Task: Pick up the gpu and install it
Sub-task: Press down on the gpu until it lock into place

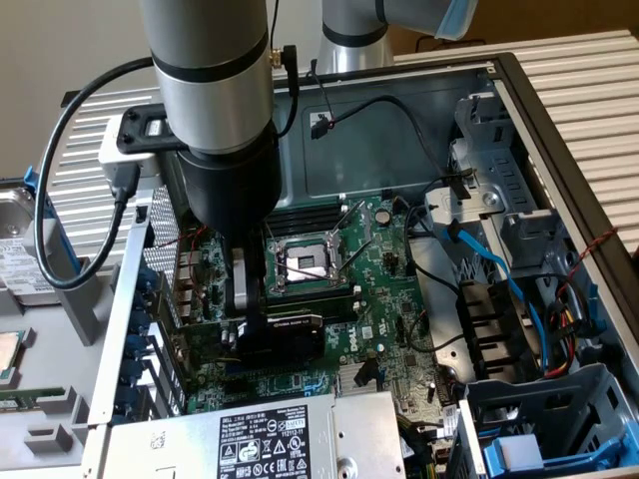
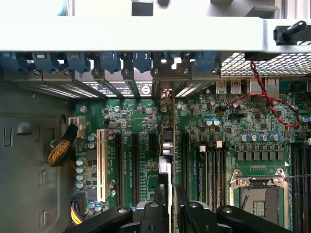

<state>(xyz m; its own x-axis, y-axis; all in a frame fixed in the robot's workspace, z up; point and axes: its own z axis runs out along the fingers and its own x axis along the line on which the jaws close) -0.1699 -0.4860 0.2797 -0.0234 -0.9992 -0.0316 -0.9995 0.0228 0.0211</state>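
Gripper (image 1: 250, 299): black fingers pinching the black-shrouded green gpu card (image 1: 283, 334) edge-on.
Advice: keep it vertical over the green motherboard (image 1: 399, 299) slot.

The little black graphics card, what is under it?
The small black-shrouded gpu card stands on edge over the big green motherboard, between the gripper's fingers. In the wrist view it lines up with the black slots. Its bottom edge is covered.

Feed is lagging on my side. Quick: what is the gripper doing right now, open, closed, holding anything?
Gripper: fingers closed on the gpu, held edge-on, upright over the motherboard's expansion slots.
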